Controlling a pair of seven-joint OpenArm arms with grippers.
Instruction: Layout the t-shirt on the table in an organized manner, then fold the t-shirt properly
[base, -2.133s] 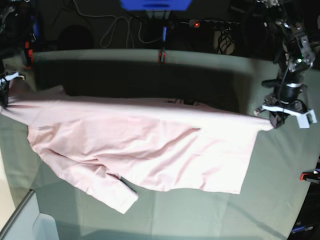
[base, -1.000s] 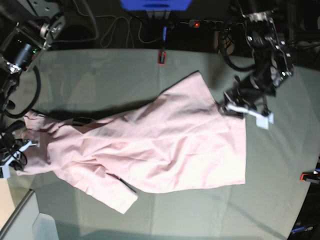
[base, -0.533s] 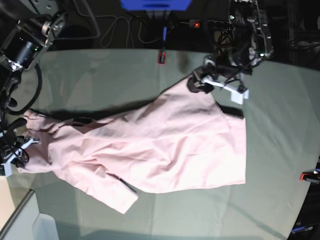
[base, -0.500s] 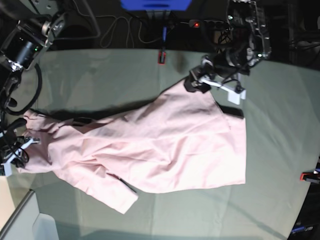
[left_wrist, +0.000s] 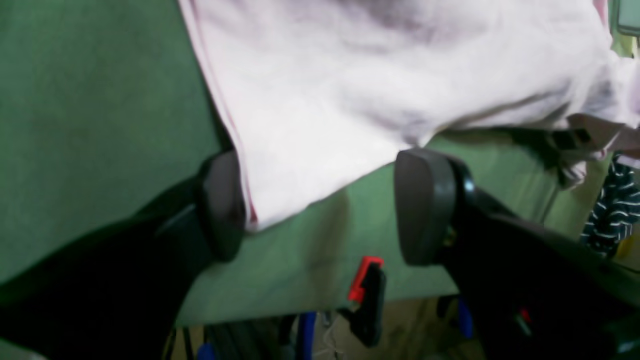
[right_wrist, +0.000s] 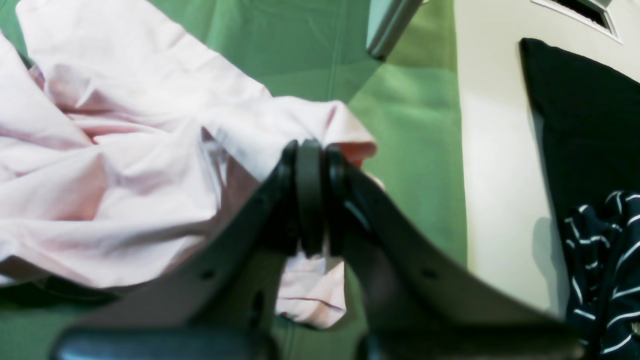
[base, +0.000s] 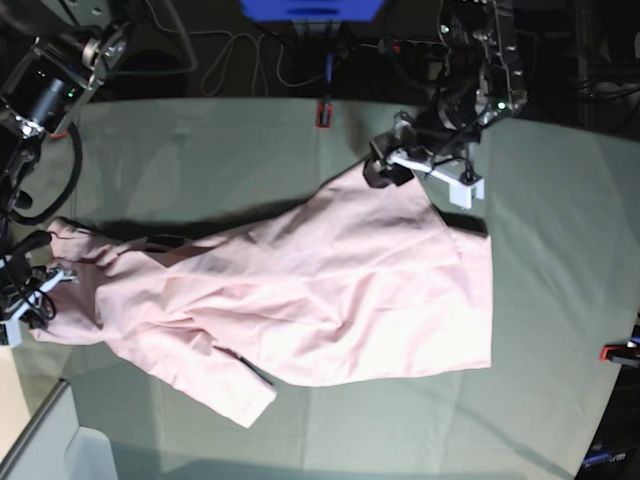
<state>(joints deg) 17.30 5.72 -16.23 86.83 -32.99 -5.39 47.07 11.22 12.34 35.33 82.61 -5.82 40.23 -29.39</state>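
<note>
Black lettering on the t-shirt (base: 300, 290) almost wholly hidden underneath.

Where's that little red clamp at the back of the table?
In the base view, the red clamp sits on the table's far edge, just left of the left gripper.

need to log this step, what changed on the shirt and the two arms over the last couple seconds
The left tool let go of the t-shirt corner it had held stretched at the base view's right, after carrying it toward the far edge; its jaws now stand open over that corner. The shirt, earlier pulled taut, now lies slack on the table. The right tool stays shut on the opposite corner, about as high as before.
</note>
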